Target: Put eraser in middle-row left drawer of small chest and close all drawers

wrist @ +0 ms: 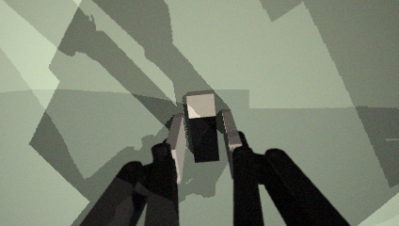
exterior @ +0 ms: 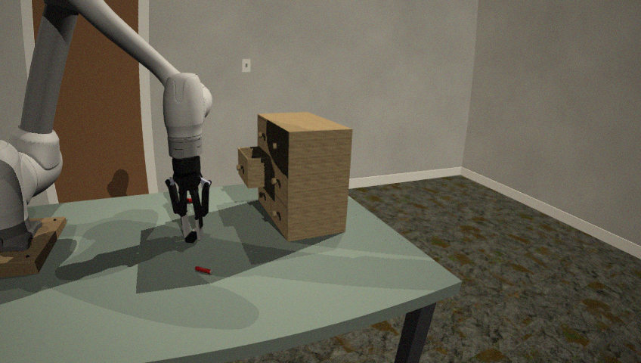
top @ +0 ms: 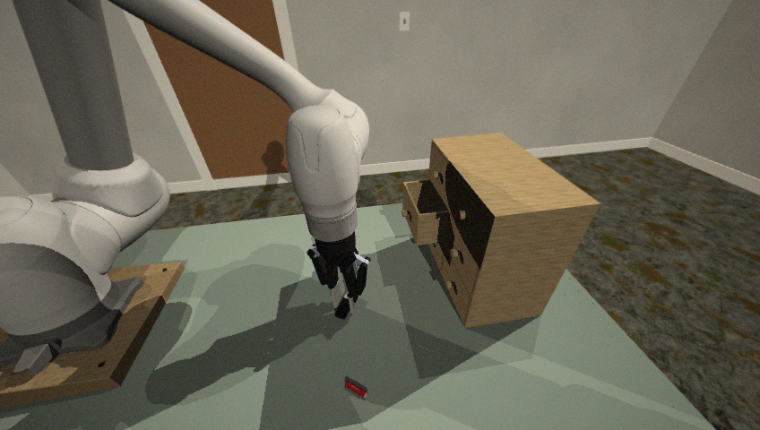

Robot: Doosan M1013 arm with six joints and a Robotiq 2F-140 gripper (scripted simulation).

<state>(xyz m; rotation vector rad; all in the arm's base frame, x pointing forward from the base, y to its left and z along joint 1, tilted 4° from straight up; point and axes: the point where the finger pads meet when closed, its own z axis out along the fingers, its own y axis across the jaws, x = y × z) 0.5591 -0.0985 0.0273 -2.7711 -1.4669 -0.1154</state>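
Open drawer beside the hand, eraser between the parted fingertips.

The left middle-row drawer (top: 427, 228) (exterior: 255, 173) juts from the chest (top: 539, 261) (exterior: 319, 184) on the side of the hand (top: 342, 299) (exterior: 192, 231) (wrist: 203, 146) away from the arm's base; its shadowed inside hides whether it contains anything, and the other visible drawers look pushed in. The hand is partly spread, holding nothing: gaps flank the black-and-white eraser (top: 342, 308) (exterior: 190, 237) (wrist: 203, 138), which lies below and between the fingertips at the worktop (top: 223, 405) (exterior: 337, 310) (wrist: 306, 155); contact is unclear. A red stick (top: 355, 388) (exterior: 202, 270) lies near the hand.
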